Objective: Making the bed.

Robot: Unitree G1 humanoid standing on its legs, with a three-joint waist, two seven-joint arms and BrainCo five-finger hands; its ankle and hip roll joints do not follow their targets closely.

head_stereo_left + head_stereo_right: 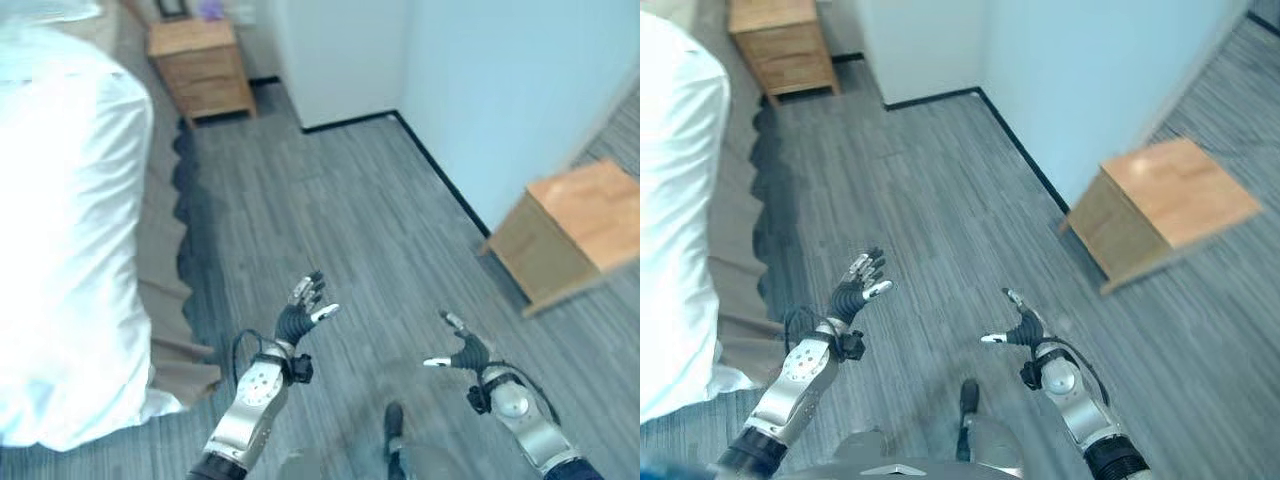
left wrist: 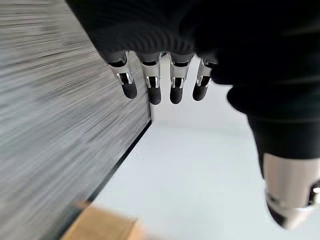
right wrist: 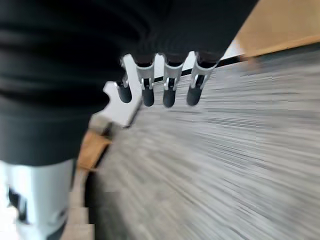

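A: What is the room like around the bed?

B: The bed (image 1: 60,230) stands along one side, covered by a white duvet (image 1: 70,200) with a beige bed skirt (image 1: 160,260) hanging below it, down to the floor. The floor (image 1: 340,230) beside the bed is grey wood-look planks. Across the floor from the bed there is a white wall (image 1: 500,90) with a dark baseboard.

A: How many pieces of furniture do you count?

B: One bed and two wooden nightstands. One nightstand (image 1: 200,65) is just beside the head end of the bed, and it has drawers. The second nightstand (image 1: 565,235) is well apart from the bed, against the white wall.

A: And the hands?

B: Two. The left robot hand (image 1: 300,310) is raised over the floor, near the bed skirt but apart from it, fingers straight and a little spread, holding nothing. In the left wrist view its fingers (image 2: 152,85) hang straight in a row. The right robot hand (image 1: 462,350) is farther from the bed, also over the floor, with the thumb out to the side and the fingers relaxed and empty. The right wrist view shows its fingers (image 3: 167,85) straight too. Neither robot hand touches the duvet.
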